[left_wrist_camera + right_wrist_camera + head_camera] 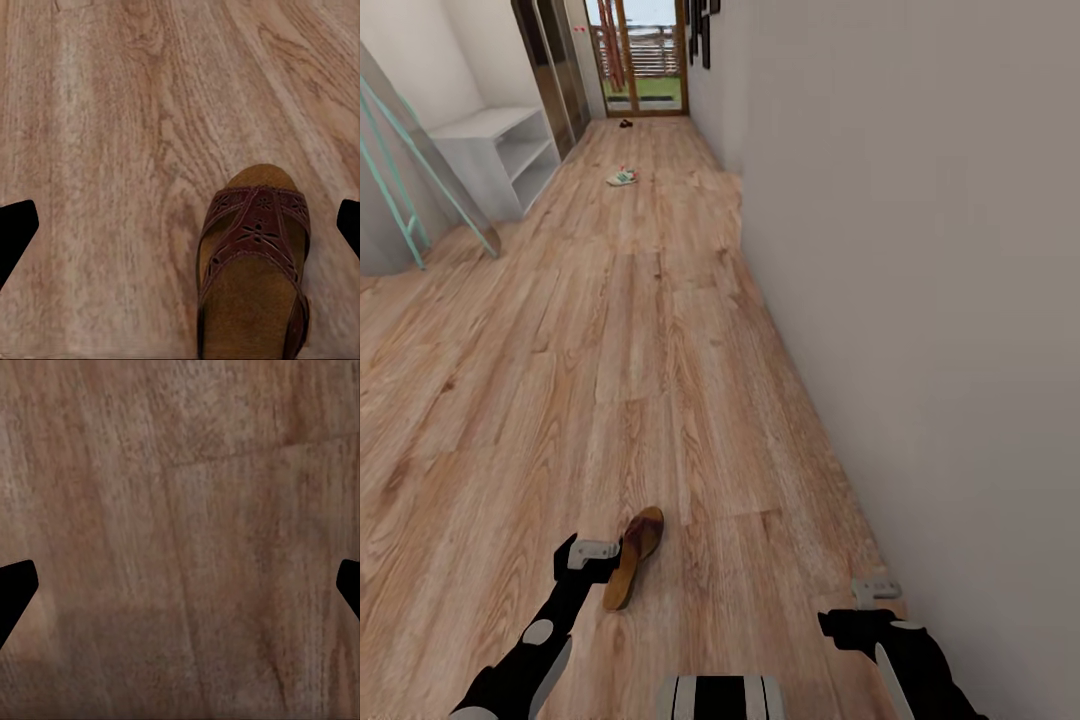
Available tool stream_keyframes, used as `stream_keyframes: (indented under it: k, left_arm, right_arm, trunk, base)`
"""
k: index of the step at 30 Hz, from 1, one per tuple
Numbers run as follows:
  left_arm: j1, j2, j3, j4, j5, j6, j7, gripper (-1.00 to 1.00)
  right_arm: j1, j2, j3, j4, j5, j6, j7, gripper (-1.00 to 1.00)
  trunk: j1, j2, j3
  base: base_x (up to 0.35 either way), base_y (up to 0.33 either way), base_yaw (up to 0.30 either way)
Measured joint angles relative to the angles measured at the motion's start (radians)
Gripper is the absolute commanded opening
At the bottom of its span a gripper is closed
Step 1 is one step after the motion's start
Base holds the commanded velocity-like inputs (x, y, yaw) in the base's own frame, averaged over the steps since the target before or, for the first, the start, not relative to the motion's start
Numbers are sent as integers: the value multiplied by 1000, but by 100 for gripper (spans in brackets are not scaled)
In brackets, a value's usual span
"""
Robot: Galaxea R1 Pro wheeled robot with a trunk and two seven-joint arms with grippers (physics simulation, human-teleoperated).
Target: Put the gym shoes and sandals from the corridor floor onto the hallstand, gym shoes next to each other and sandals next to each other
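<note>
**One sandal within reach, three shoes outstanding**

Head view: I see one sandal (632,557) lying on the corridor floor (610,350) directly in front of me, just beside the left gripper (592,552). The right gripper (875,590) hangs near the wall (920,250) over bare planks. Further down the corridor a gym shoe (622,177) lies on the floor, and a small dark item near the glass door (644,55) is probably the second sandal; it is too small to confirm. The hallstand (495,155) stands at the left side, well apart from me. I cannot locate the second gym shoe.

Left wrist view: the sandal (253,270) sits toe forward, offset towards one fingertip (15,232) rather than centred. Both tips sit wide apart with nothing between them, so the gripper is spread. This view shows the perforated maroon strap and tan footbed, which the head view reduces to a brown sliver.

Right wrist view: the fingertips (15,592) are likewise spread, over floor only.

Handling judgement: the sandal should be light, with a fairly stiff sole and a flexible strap. I would pinch across the sole edges at mid-foot, or take the strap band; the strap may deform and let the sandal swing.
</note>
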Motion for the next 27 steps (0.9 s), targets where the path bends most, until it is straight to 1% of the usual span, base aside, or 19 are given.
stream_keyframes:
  k: [27]
  left_arm:
    - [0,1,0,-5,-1,0,0,100]
  right_arm:
    - [0,-1,0,-4,0,0,-1,100]
  trunk:
    - [12,-6,-148]
  base:
    - [0,0,0]
